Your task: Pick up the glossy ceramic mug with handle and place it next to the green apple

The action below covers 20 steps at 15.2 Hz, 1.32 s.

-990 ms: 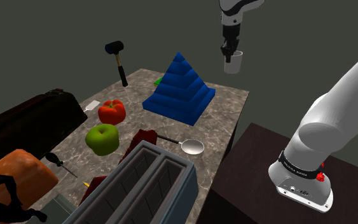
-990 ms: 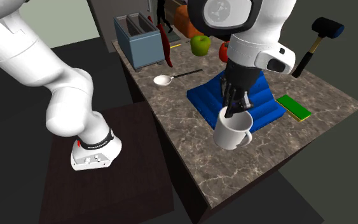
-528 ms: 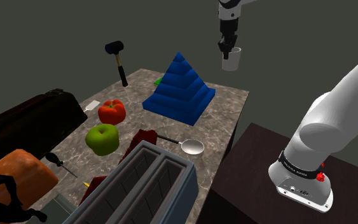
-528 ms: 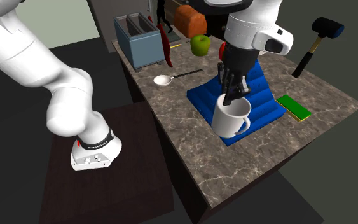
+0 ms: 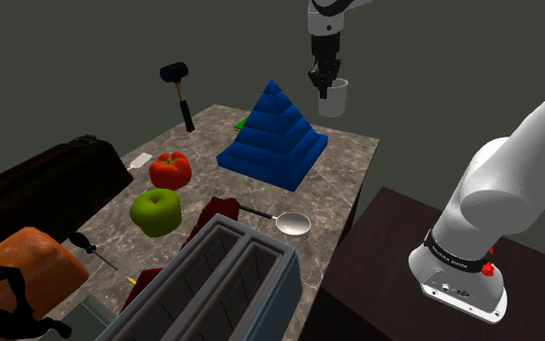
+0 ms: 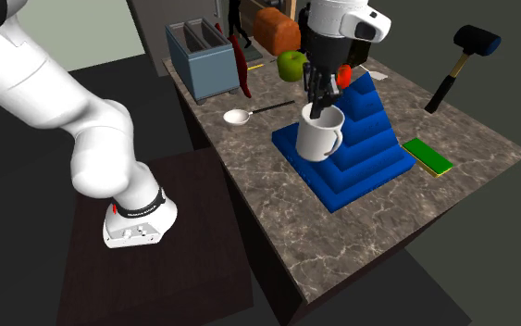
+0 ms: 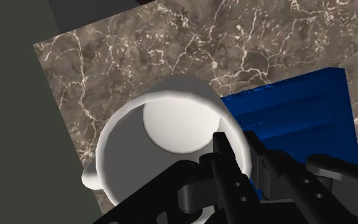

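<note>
Holding white mug (image 6: 321,139) high above counter (image 6: 360,231), gripper (image 6: 318,109) is pinching its rim. Transport step; nxt: clearing blue pyramid (image 6: 365,139), lowering beside green apple (image 6: 291,65).

marble counter (image 5: 343,160) bears blue stepped pyramid (image 5: 273,136), green apple (image 5: 156,211), spoon (image 5: 292,225), toaster (image 5: 212,281), flat green block (image 6: 427,156).

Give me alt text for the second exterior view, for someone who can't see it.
The black gripper holds a white mug by its rim in the air beside a blue stepped pyramid on a dark marbled table. A green apple, a spoon, a toaster and a hammer sit elsewhere on it.
</note>
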Available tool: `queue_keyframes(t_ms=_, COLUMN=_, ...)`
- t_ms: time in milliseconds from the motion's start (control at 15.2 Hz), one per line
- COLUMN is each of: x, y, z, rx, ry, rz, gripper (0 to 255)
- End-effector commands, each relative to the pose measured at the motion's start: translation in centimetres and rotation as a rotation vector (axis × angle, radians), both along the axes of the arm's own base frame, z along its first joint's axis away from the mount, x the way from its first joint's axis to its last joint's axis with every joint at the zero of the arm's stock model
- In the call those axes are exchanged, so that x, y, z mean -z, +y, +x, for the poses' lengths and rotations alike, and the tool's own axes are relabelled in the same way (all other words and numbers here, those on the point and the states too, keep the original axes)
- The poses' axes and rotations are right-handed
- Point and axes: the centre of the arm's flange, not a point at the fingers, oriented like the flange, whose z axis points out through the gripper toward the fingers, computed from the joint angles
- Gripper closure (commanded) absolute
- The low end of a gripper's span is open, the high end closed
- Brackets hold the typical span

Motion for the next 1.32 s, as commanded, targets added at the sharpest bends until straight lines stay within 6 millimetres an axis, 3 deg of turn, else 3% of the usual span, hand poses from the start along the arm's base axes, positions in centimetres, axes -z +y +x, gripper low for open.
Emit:
queue_keyframes(t_ms=0, x=0.2, y=3.0, z=0.5, rx=0.002, ry=0.0, rz=0.0, gripper=255)
queue_keyframes(t_ms=1254, x=0.1, y=27.8, z=4.1, rx=0.002, ry=0.0, rz=0.0, gripper=255)
